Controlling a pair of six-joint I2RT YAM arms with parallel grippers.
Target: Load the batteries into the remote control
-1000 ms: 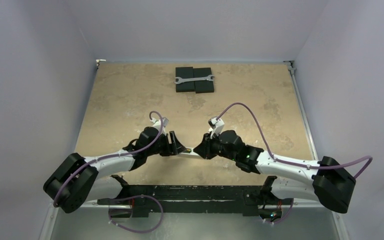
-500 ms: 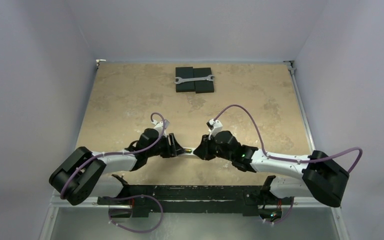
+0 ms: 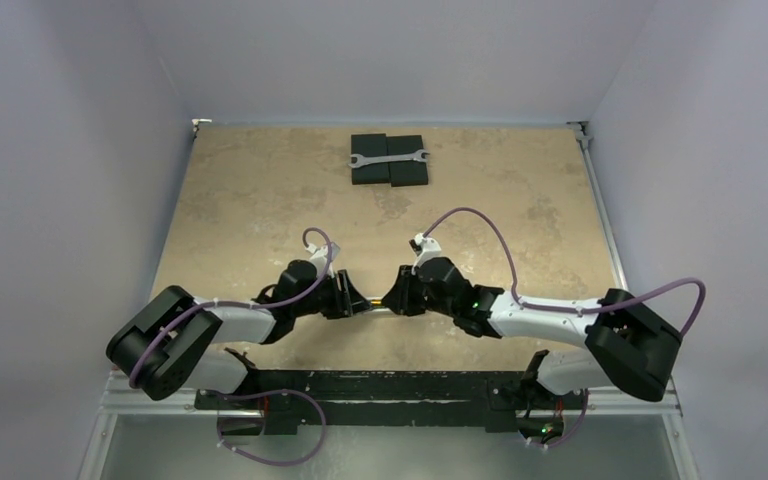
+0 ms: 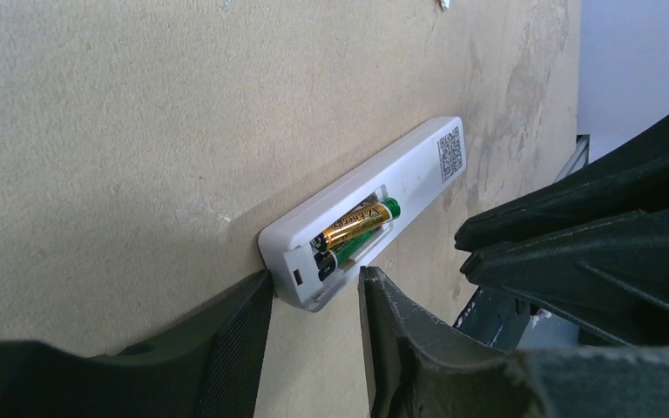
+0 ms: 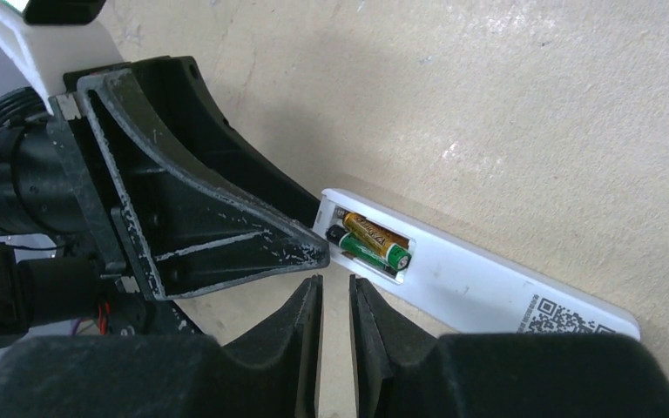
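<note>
The white remote control (image 4: 418, 170) lies face down on the table, its battery bay open. The gold battery (image 4: 355, 223) and the green battery (image 4: 364, 244) lie side by side in the bay. They also show in the right wrist view, gold (image 5: 373, 233) and green (image 5: 375, 253). My left gripper (image 4: 314, 277) is open, its fingertips on either side of the remote's bay end. The left pad (image 4: 235, 340) touches the corner. My right gripper (image 5: 335, 283) is shut to a thin slit and empty, just in front of the bay. In the top view the remote (image 3: 372, 304) lies between both grippers.
A metal wrench (image 3: 388, 158) lies on two black blocks (image 3: 389, 174) at the far middle of the tan table (image 3: 260, 200). Grey walls stand on three sides. The black rail (image 3: 380, 390) of the arm bases runs along the near edge.
The right arm has swung left and its gripper has edged a little toward the remote's bay end. The left gripper has barely shifted. The remote stays in place.
</note>
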